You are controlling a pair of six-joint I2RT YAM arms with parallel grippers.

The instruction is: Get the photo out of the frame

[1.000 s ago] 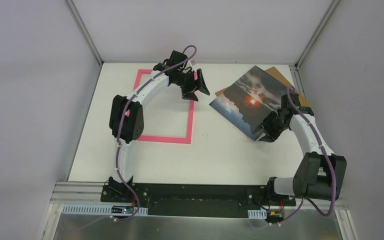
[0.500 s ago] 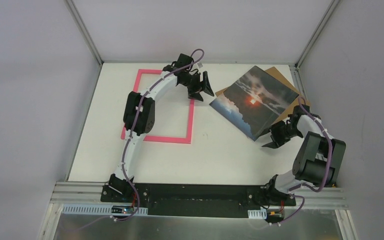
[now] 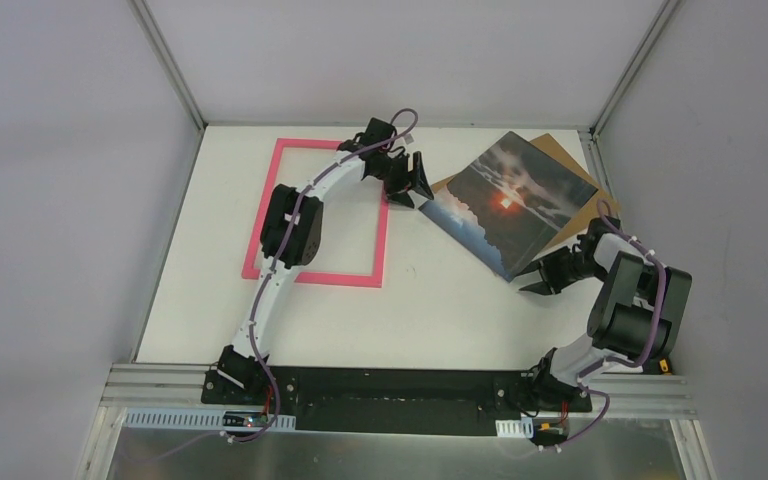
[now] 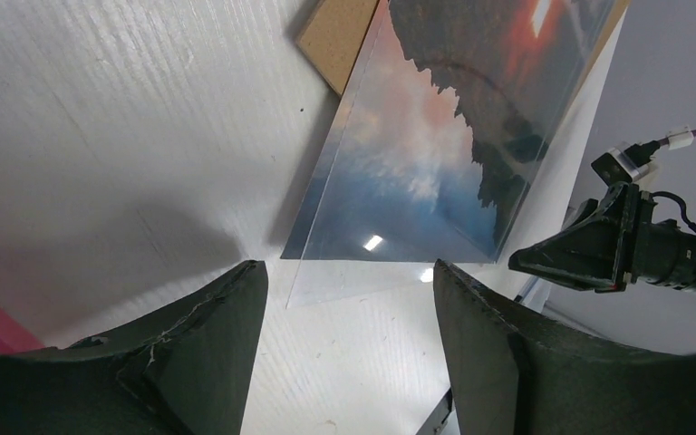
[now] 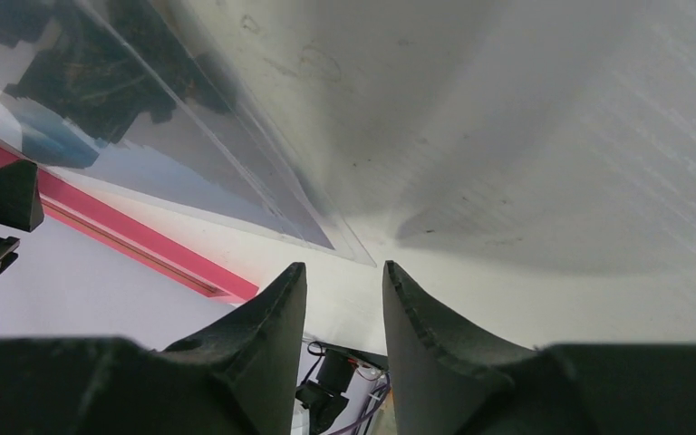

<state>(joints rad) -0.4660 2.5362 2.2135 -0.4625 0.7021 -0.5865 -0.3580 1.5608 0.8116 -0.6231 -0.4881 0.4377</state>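
White bench [image 3: 460, 300] with a faintly ribbed surface, grey enclosure walls [image 3: 60, 200] on three sides, aluminium corner posts [image 3: 165, 60] rising at the far corners, brown board [image 4: 340, 41] lying flat near the far right corner, black mounting plate [image 3: 400, 385] along the near edge

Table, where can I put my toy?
Free: the near strip of table between the frame, the photo and the arm bases. Crowded: the far right, where the photo lies on a brown board with left gripper and right gripper close by.
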